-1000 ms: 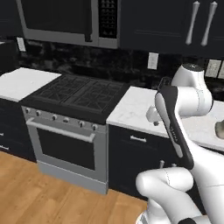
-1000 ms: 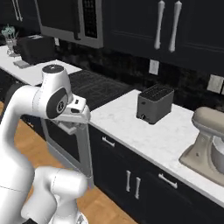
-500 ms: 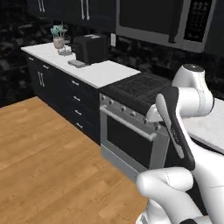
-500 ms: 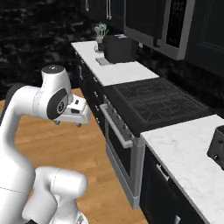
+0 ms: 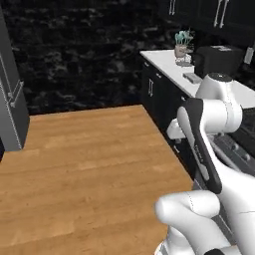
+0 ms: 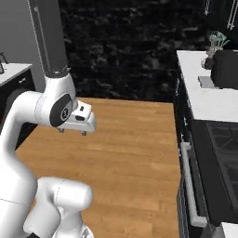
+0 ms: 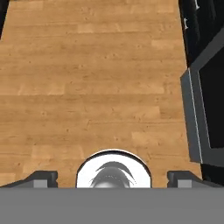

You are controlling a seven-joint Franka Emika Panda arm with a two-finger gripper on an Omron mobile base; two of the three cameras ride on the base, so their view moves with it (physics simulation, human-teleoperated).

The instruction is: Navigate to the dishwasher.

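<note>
A: Item one, gripper (image 7: 112,177). Condition?
B: Jaws released, spread wide, nothing between them. Tips at 7 and 5 o'clock in the hand view, hanging over bare wooden floor (image 7: 87,87). In the right base view the gripper (image 6: 71,131) sits at 9 o'clock, off the folded arm.

A: Item two, oven?
B: Silver front with long bar handle (image 6: 190,186), at 4 o'clock in the right base view; its grey edge (image 7: 194,122) at 3 o'clock in the hand view.

A: Item three, desk?
B: White-topped desk (image 5: 169,62) over black cabinets, 2 o'clock in the left base view. It carries a pot of teal utensils and, just beside it, a black box-shaped appliance (image 5: 219,60).

A: Item four, dishwasher?
B: Cannot tell which dark panel, if any, is it.

A: Remainder?
B: Grey fridge (image 5: 10,99) at 9 o'clock, left base view; black stone wall (image 6: 130,46) behind.
</note>
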